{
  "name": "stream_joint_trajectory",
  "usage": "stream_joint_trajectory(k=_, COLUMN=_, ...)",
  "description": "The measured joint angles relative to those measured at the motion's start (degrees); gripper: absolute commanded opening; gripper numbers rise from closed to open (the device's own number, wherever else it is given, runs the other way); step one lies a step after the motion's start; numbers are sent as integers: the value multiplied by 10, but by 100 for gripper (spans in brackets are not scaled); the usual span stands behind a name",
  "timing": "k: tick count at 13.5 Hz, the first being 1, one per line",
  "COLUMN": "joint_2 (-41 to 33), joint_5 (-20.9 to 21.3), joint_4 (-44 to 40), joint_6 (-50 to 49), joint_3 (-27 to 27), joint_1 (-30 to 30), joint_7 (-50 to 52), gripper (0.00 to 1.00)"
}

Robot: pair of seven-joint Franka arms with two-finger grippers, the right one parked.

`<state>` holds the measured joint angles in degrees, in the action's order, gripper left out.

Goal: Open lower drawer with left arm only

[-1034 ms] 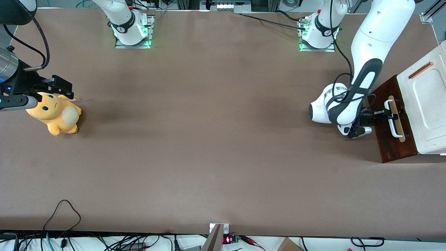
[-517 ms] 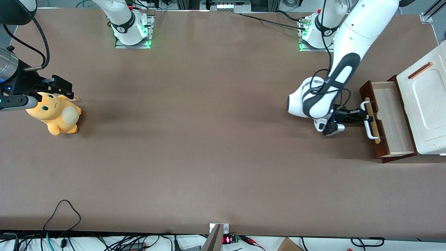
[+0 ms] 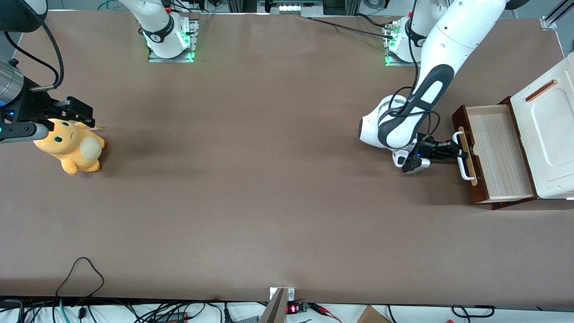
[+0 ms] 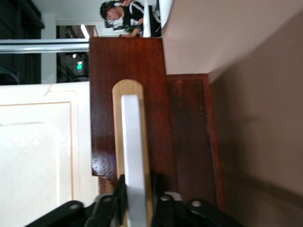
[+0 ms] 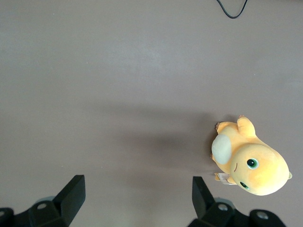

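The lower drawer (image 3: pixel 495 154) stands pulled well out of the white cabinet (image 3: pixel 549 130), at the working arm's end of the table, its pale wood inside showing. Its dark reddish-brown front (image 4: pixel 137 104) carries a white loop handle (image 3: pixel 464 157) on a pale wood strip. The left arm (image 3: pixel 430 85) reaches down to the drawer front, and its black gripper (image 3: pixel 456 151) is shut on the white loop handle (image 4: pixel 135 156), one finger on each side of the bar.
A yellow plush toy (image 3: pixel 71 146) lies toward the parked arm's end of the table. The cabinet's white top panel has a copper-coloured slot (image 3: pixel 541 90). Cables run along the table edge nearest the front camera (image 3: pixel 80 273).
The gripper has drawn the handle away from the cabinet toward the table's middle. The drawer went from shut to far open, and the arm's wrist moved with it.
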<state>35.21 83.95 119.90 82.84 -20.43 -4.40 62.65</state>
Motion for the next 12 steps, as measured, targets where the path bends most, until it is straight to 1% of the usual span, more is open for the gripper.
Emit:
stream_joint_trajectory(k=1, joint_2=0, joint_5=-3, joint_4=0, joint_6=4, joint_3=-1, joint_1=0, joint_7=0, gripper=100)
stream_joint_trajectory(k=3, joint_2=0, joint_5=-26, joint_4=-6, joint_6=6, joint_3=-2, joint_1=-1, joint_7=0, gripper=100)
stream_joint_trajectory(k=4, joint_2=-1, joint_5=-46, joint_4=-17, joint_6=7, joint_3=-3, joint_1=-1, joint_7=0, gripper=100)
stream_joint_trajectory(k=5, joint_2=-3, joint_5=-80, joint_4=-33, joint_6=9, joint_3=-4, joint_1=-1, joint_7=0, gripper=100)
stream_joint_trajectory(k=7, joint_2=-18, joint_5=-167, joint_4=-80, joint_6=27, joint_3=-5, joint_1=-1, joint_7=-11, gripper=100)
stream_joint_trajectory(k=9, joint_2=-48, joint_5=-262, joint_4=-133, joint_6=61, joint_3=-5, joint_1=0, joint_7=-58, gripper=100)
stream_joint_trajectory(k=11, joint_2=-88, joint_5=-379, joint_4=-187, joint_6=80, joint_3=-3, joint_1=6, joint_7=-101, gripper=100)
stream_joint_trajectory(k=12, joint_2=-108, joint_5=-428, joint_4=-212, joint_6=81, joint_3=-1, joint_1=12, joint_7=-134, gripper=100)
